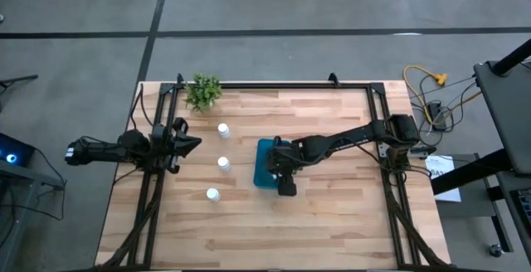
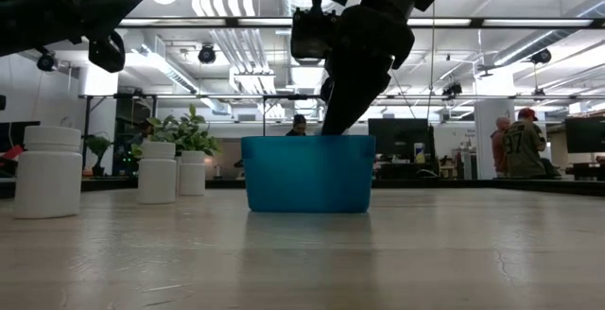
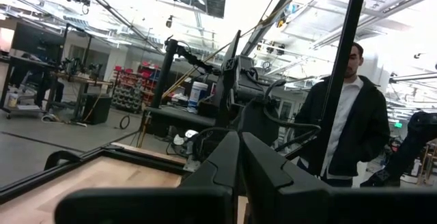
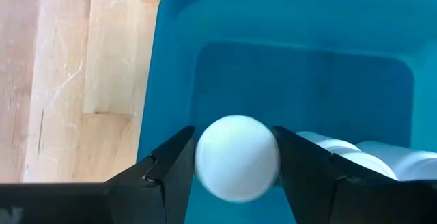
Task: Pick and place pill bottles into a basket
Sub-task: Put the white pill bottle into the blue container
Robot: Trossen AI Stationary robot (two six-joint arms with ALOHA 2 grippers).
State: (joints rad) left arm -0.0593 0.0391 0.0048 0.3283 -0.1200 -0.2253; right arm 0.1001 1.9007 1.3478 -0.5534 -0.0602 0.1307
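while over the basket (image 4: 164, 80), right end effector (image 4: 235, 162) part-open, pill bottle (image 4: 237, 157) between fingers

Three pill bottles (image 1: 222, 162) stand in a loose column left of centre in the high view, apart from each other, bare wood between them. The basket (image 1: 264, 166) sits centre, the right gripper (image 1: 284, 179) covering it. A plant (image 1: 203, 91) blocks the upper left. The lower table (image 1: 274, 230) lies open.
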